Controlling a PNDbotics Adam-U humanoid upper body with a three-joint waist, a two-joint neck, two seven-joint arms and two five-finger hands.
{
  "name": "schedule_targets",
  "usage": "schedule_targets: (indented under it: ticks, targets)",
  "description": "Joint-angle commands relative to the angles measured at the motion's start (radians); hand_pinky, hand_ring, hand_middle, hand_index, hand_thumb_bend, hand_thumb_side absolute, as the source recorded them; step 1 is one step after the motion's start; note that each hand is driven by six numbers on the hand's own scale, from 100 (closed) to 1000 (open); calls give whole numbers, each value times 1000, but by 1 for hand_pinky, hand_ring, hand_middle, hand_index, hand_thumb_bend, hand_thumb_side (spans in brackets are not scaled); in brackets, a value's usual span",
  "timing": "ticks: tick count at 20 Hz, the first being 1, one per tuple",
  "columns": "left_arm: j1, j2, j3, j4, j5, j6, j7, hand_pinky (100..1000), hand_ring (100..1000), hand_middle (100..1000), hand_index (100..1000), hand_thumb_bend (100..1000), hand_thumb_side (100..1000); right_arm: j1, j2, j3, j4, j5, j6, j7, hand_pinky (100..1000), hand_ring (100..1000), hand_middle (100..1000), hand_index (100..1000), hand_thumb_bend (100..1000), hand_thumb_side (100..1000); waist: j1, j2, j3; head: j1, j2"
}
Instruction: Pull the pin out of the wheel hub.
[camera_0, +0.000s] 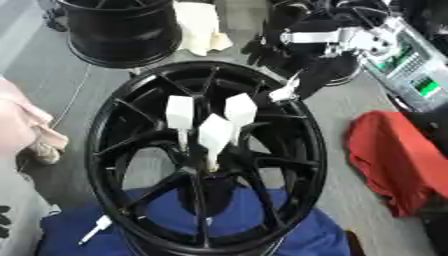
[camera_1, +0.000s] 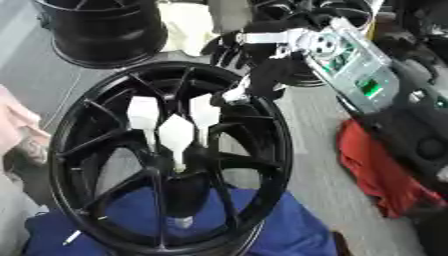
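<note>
While the black wheel hub (camera_0: 206, 160) lies flat over a blue cloth (camera_0: 61, 232), the robot's right hand (camera_0: 308, 75) sits at its far right rim, fingers empty. Three white pins (camera_0: 215, 132) stand upright in the hub's centre, below and left of that hand, long axes roughly vertical. A fourth lies on the cloth. The left hand is out of view.

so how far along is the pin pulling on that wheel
One white pin already lies loose on the blue cloth. The right hand is empty at the rim of the black wheel. Three white pins stand in the hub, yet to be pulled.
</note>
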Motion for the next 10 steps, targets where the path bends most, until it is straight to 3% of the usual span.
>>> schedule_targets:
  ticks: [1, 10]
  targets:
    - [-13, 14, -3, -19, 0, -60, -64, 740, 535, 567, 770, 221, 782, -24, 2, -3, 23, 14, -15, 0, 833, 873, 832, 948, 456, 408, 8, -7, 1, -3, -11]
    - [-15, 13, -3, -20, -2, -61, -66, 739, 535, 567, 770, 221, 783, -26, 12, 4, 35, 18, -28, 22, 832, 869, 819, 942, 461, 403, 7, -7, 4, -4, -8]
